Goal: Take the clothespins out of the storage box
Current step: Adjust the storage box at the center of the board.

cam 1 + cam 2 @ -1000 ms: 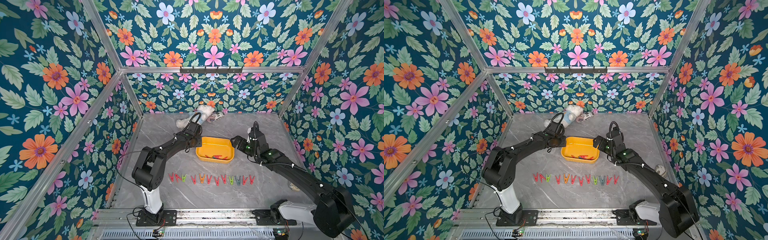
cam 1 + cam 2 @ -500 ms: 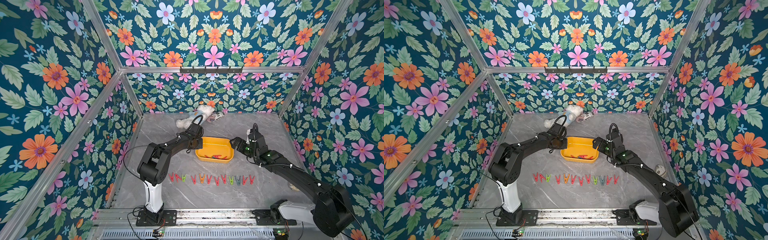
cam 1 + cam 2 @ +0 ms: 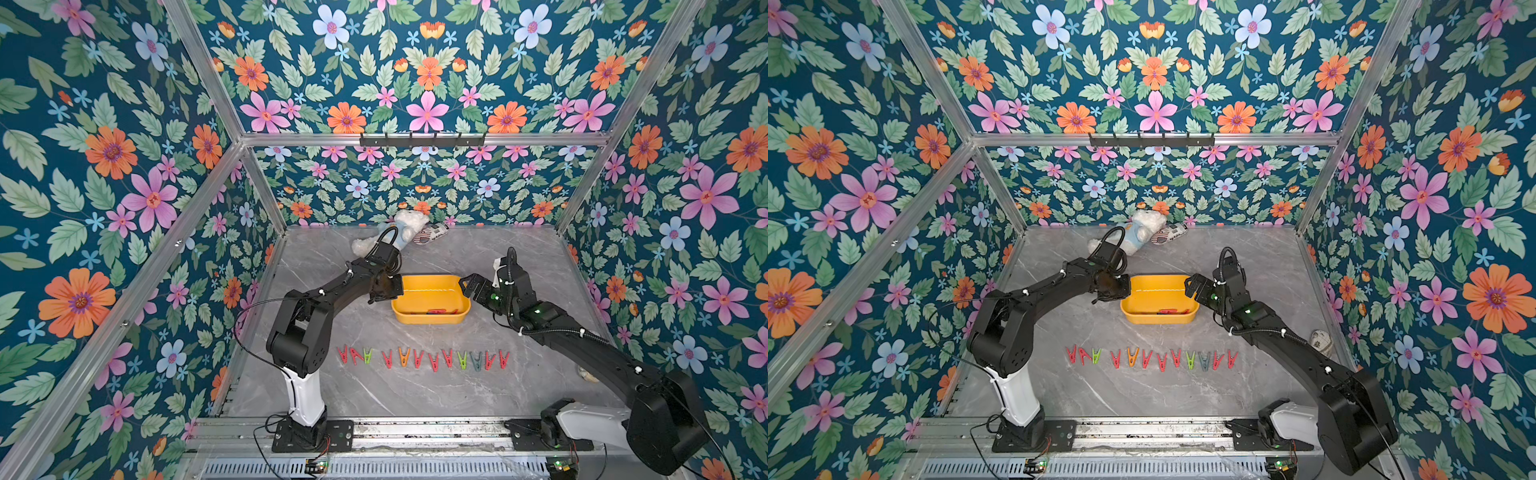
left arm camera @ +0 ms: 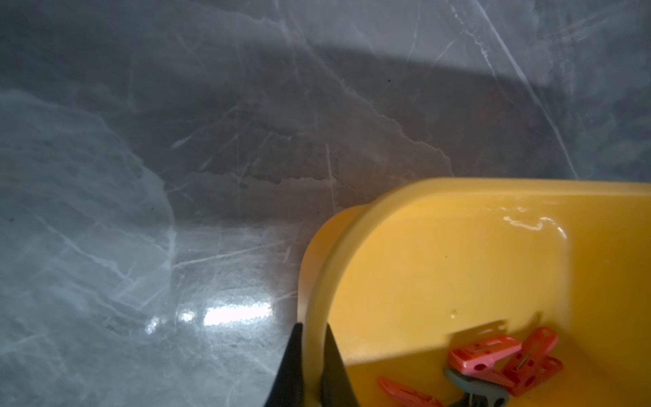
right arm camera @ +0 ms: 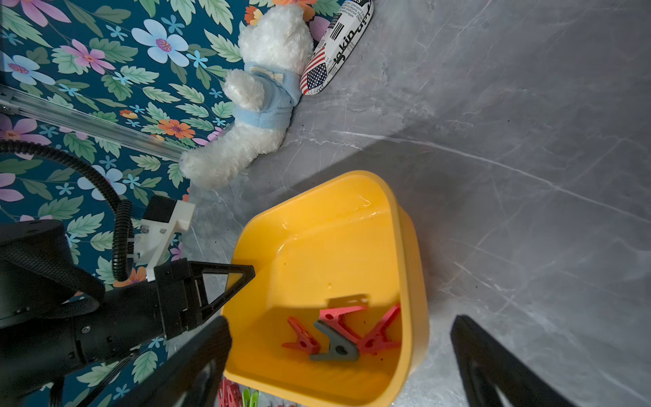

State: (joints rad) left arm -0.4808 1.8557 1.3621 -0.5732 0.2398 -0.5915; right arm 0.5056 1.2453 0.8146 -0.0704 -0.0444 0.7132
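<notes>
Clothespins [image 5: 338, 334]: we count four inside the storage box [image 3: 428, 319], tangled at its 6 o'clock wall.
Left gripper [image 4: 312, 327]: pinched on the box's 9 o'clock rim.
Right gripper [image 3: 468, 286]: wide, empty; pins at its 8 o'clock, so we'd send it.

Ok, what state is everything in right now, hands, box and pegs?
Left hand: shut on the box rim.
Right hand: open, empty, at the box's opposite end.
Box: on the table, open top up.
Pegs in the box: three red, one grey, loose.
Row of pegs: twelve, lying out on the table.
Teddy bear: lying at the table's back.
</notes>
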